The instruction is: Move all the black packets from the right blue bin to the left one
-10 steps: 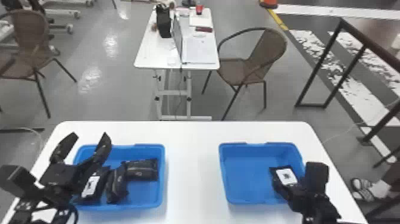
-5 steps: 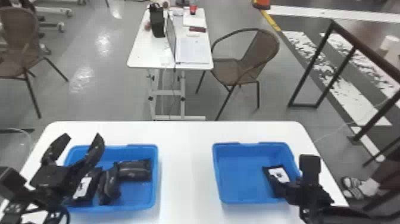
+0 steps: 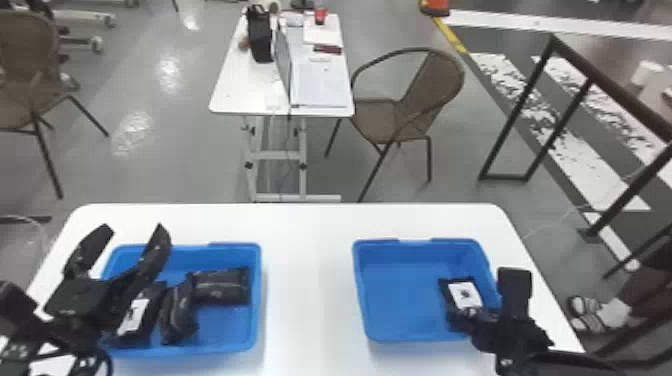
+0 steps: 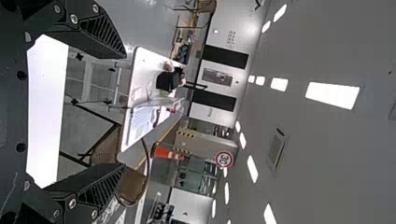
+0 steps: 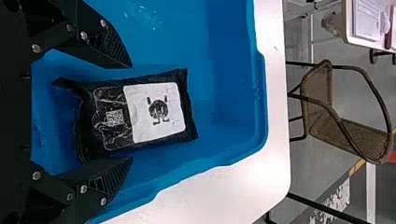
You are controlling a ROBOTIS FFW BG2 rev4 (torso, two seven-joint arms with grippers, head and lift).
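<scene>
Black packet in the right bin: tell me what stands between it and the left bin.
The right bin's left wall, then, across the table, the left bin's right wall. The left gripper, over that bin's left end, might crowd that side.

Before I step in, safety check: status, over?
Right tool open over one packet, right bin. Left tool open above left bin, three packets inside. Nothing seen blocking the packet.

Four black packets, two blue bins.
Three packets (image 3: 177,312) show in the left bin (image 3: 255,300), one packet (image 3: 466,294) in the right bin (image 3: 361,295). Two claws, left (image 3: 132,229) and right (image 3: 487,295); two white surfaces, one near (image 3: 307,280), one farther off (image 3: 240,90). The head view has two brown chairs, one left (image 3: 27,65), one mid-room (image 3: 435,95).
</scene>
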